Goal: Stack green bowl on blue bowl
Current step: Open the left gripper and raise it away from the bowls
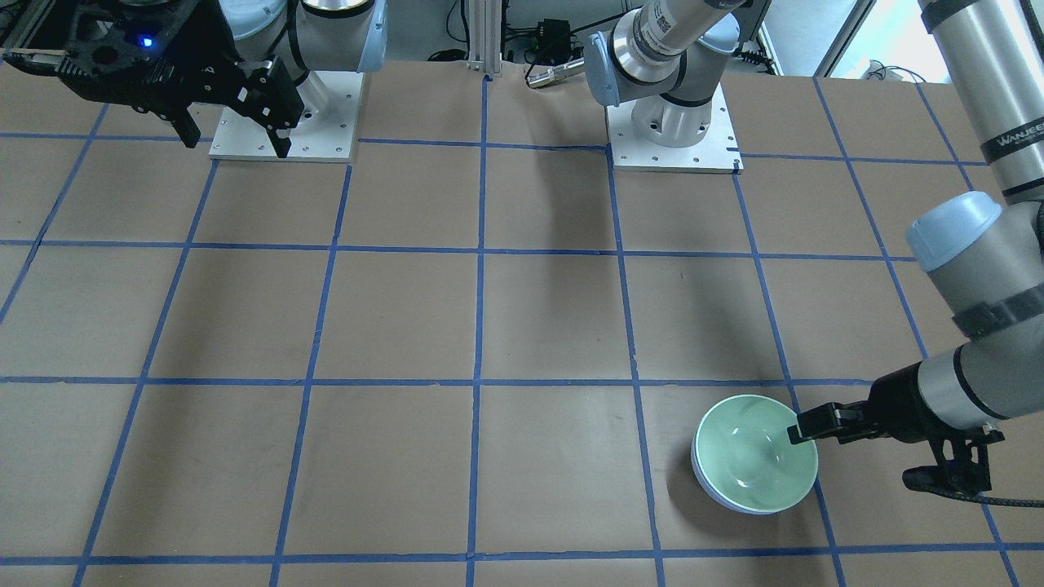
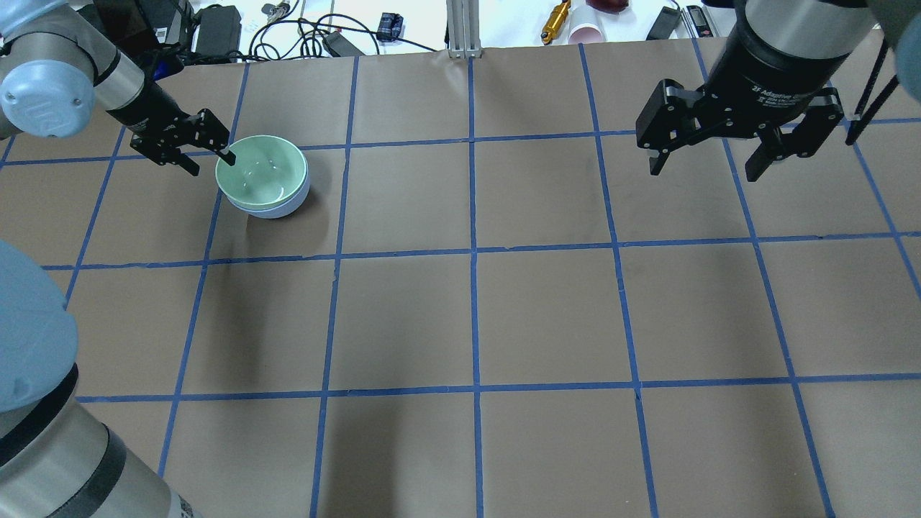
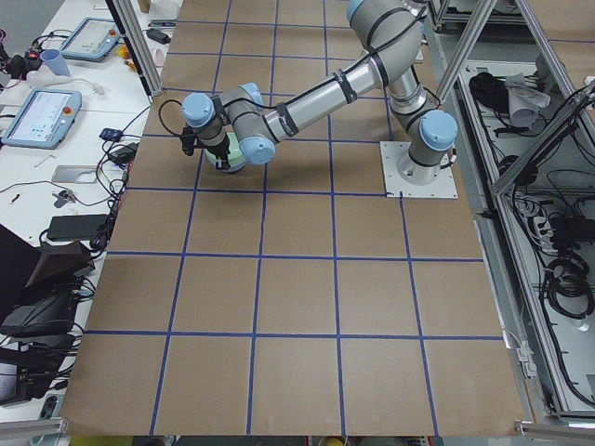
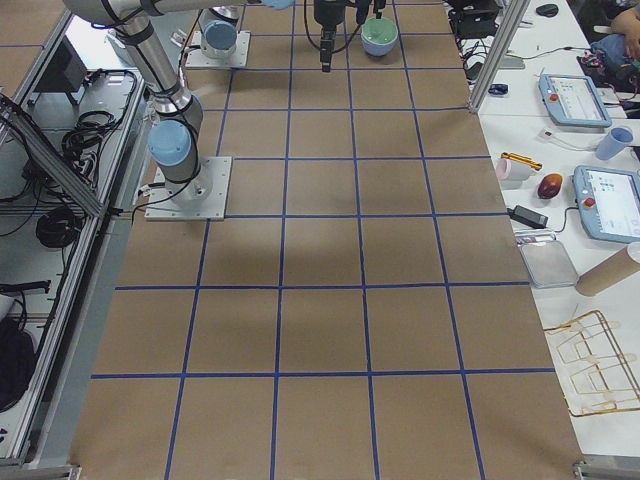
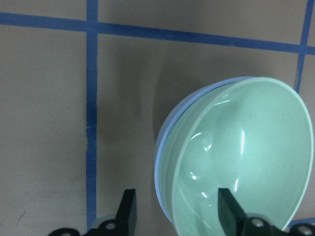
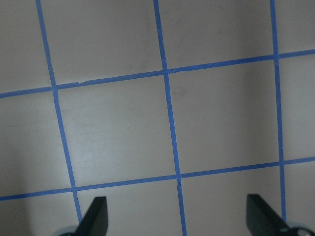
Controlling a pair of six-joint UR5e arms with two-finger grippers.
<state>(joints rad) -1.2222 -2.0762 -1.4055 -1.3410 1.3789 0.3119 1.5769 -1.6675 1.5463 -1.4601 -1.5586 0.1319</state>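
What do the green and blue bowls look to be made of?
Green bowl: probably glazed ceramic, possibly glossy melamine; sharp white highlights on its smooth inside. Blue bowl: only its outer wall shows beneath, equally smooth and glossy, likely the same material.

A glossy, glazed finish is shown on the green bowl (image 2: 262, 169), with bright highlights caught on its smooth inner surface. The same ceramic-like gloss is seen on the blue bowl (image 2: 277, 211). The table (image 2: 547, 316) is covered in a matt brown, paper-like sheet, marked off with strips of blue tape (image 2: 473, 316). The left gripper (image 2: 211, 164) and right gripper (image 2: 703, 173) are finished in matt black. The arm tubes (image 1: 983, 73) are seen as satin silver metal, fitted with smooth pale blue plastic joint covers (image 1: 950, 228).
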